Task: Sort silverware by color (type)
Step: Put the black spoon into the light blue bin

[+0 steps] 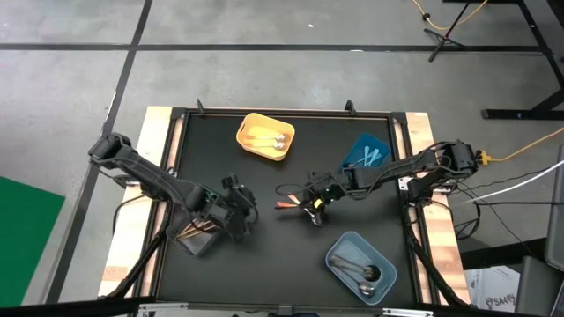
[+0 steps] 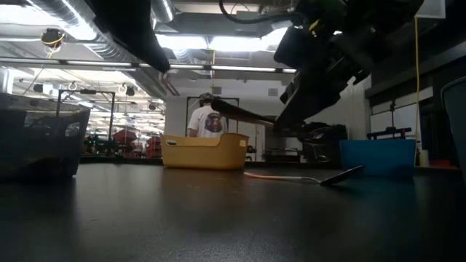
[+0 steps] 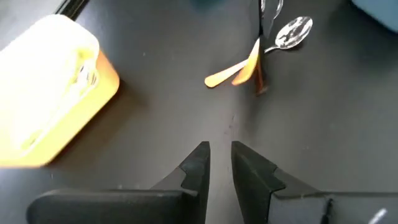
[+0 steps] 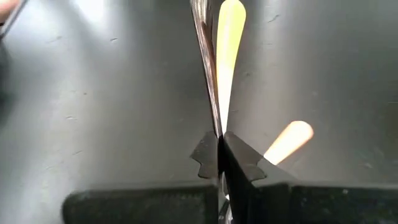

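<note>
While my right gripper [image 4: 219, 155] pinches a thin dark utensil [image 4: 205, 62] mid-table, over an orange-handled spoon [image 3: 249, 65], I judge it light, stiff, slippery: grip mid-handle. Left gripper [image 3: 216, 163] waits nearly closed, empty, by the clear bin [image 1: 198, 238].

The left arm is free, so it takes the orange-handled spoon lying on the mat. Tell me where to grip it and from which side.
Grip the orange-handled spoon near the free end of its handle, probably straight down from above, fingers across its narrow width. It lies flat, and its bowl end sits close by the right gripper, shut on another utensil.
</note>
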Robot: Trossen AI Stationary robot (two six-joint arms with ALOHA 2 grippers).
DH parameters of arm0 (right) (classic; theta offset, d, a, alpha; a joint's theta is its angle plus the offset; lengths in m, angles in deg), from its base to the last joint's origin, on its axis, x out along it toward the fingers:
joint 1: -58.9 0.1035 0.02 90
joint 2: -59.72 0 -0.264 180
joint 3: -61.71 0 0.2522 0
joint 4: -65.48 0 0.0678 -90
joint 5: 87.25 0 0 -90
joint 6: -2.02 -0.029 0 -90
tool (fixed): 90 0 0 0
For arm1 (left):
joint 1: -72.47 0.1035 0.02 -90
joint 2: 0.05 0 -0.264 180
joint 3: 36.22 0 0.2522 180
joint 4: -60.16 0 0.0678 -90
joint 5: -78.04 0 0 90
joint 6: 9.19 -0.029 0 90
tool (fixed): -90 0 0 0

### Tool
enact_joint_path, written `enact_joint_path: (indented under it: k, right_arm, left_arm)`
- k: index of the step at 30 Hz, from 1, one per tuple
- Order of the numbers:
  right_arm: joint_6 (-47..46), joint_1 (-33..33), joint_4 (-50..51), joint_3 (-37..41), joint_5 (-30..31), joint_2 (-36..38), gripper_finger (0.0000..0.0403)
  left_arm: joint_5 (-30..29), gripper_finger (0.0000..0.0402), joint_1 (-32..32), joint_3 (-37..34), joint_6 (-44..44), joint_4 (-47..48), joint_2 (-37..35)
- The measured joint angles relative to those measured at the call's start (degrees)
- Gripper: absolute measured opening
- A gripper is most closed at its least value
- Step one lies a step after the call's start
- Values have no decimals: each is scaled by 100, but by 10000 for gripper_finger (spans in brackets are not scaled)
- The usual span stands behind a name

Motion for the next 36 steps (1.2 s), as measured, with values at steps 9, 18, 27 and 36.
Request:
enact_joint_path:
  k: [9, 18, 27, 36]
  right_arm:
    - [-4, 0, -147, 0, -696, 0, 1]
    - [-2, -2, -382, -2, -1156, 5, 1]
    - [-13, -2, -336, -2, -1156, 5, 1]
    - [-758, 77, 402, -4, -1109, 500, 1]
  left_arm:
    - [279, 60, 125, 0, -938, -789, 477]
    - [405, 60, 174, 0, -1968, -1616, 758]
    - [392, 60, 174, 0, -1906, -1613, 778]
    - [388, 60, 174, 0, -1900, -1603, 778]
